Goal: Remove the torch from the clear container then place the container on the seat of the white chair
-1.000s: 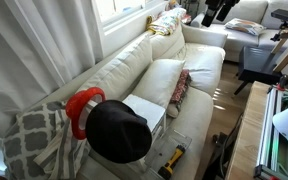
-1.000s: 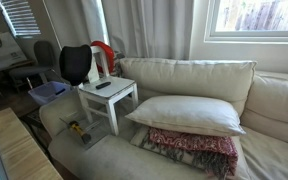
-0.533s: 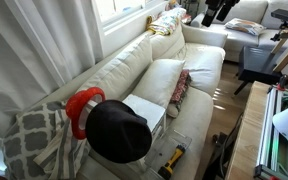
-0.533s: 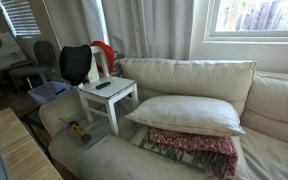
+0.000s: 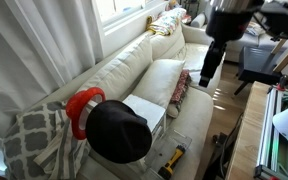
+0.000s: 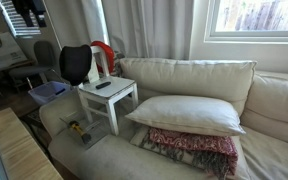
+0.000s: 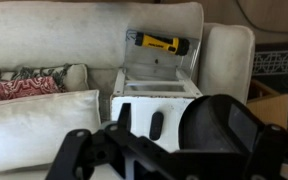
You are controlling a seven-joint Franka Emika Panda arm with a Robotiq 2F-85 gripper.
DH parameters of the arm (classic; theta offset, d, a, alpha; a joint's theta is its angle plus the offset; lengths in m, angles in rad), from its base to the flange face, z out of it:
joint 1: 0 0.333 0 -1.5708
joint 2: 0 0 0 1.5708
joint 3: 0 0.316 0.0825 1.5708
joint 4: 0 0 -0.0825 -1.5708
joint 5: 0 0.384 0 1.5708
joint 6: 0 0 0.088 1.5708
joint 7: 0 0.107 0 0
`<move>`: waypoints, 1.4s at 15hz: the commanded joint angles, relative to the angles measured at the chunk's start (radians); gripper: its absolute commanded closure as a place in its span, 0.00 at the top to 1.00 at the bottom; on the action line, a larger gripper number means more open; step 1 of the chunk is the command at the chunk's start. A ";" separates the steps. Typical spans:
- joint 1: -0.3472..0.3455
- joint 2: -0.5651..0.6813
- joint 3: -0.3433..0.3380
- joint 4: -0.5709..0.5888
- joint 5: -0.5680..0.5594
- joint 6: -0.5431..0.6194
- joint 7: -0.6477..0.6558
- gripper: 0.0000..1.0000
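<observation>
The yellow and black torch (image 7: 162, 43) lies inside the clear container (image 7: 160, 68) on the seat of the sofa, just beyond a small white chair. The torch also shows in both exterior views (image 5: 172, 158) (image 6: 74, 127); there the container (image 6: 84, 133) is only faint edges. My gripper (image 5: 203, 78) hangs in the air well above the far seat cushions (image 5: 189, 62), far from the torch. In the wrist view its dark fingers (image 7: 182, 135) look spread and hold nothing.
A small white chair (image 6: 108, 95) with a black remote (image 6: 102, 86) stands on the seat, with a black hat (image 5: 117, 130) and a red hat on it. A cream pillow (image 6: 184, 112) and a red patterned throw (image 6: 192, 145) lie on the seat.
My arm has swung into an exterior view from the top right and now hangs over the sofa. The torch, the container and the chair have not moved.
</observation>
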 commanded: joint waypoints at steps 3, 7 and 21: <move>0.021 0.379 0.078 0.015 -0.070 0.213 -0.132 1.00; 0.058 0.423 0.049 0.001 -0.111 0.245 -0.129 1.00; 0.009 0.881 0.042 0.146 -0.024 0.467 -0.541 1.00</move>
